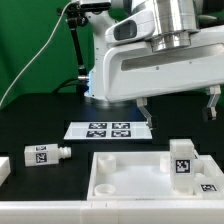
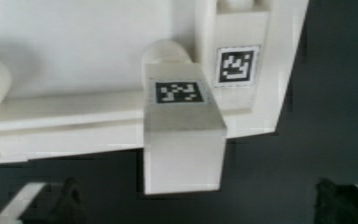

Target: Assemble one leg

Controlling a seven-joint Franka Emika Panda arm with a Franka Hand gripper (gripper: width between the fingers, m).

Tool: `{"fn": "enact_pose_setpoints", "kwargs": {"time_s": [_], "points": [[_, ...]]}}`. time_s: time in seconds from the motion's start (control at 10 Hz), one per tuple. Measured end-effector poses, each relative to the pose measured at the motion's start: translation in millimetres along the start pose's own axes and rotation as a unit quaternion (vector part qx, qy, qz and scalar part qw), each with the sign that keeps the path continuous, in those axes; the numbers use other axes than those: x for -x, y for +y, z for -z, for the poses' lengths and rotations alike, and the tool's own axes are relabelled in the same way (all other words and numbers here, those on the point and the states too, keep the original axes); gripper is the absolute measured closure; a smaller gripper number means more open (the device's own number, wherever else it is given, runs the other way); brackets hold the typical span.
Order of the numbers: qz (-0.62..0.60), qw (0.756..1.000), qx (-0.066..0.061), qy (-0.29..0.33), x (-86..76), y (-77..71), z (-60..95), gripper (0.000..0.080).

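Your hand (image 1: 178,106) hangs wide open, empty, over leg (image 1: 183,158) standing at edge of white panel (image 1: 130,180). Fingers (image 2: 350,202) flank leg, likely lined up for grasp. Second leg (image 1: 40,157) lies on surface (image 1: 30,130), exterior view's left, nearer camera than marker board (image 1: 110,128).

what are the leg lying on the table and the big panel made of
Leg: likely white plastic, matte; smooth, rounded moulded edges, with a printed black-and-white tag stuck on. Panel: probably the same matte white plastic; moulded recesses with soft corners. Painted material cannot be ruled out.
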State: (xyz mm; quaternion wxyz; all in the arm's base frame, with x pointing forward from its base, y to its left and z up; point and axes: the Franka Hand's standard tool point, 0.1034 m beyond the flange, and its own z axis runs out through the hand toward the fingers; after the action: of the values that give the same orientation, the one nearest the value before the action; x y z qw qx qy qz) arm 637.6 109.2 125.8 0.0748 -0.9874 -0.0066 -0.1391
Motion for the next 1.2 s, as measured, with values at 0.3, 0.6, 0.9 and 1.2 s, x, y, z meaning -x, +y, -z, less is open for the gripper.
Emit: {"fn": "enact_pose_setpoints", "kwargs": {"time_s": [0.3, 0.6, 0.9, 1.2], "points": [[-0.038, 0.990, -0.003, -0.138, 2.1, 4.6, 0.3, 0.0150], [-0.044, 0.989, -0.003, -0.139, -4.3, 4.7, -3.3, 0.0150], [-0.047, 0.989, 0.000, -0.140, -6.5, 8.6, -11.9, 0.0150], [-0.047, 0.989, 0.001, -0.139, -9.2, 10.3, -23.5, 0.0150]]}}
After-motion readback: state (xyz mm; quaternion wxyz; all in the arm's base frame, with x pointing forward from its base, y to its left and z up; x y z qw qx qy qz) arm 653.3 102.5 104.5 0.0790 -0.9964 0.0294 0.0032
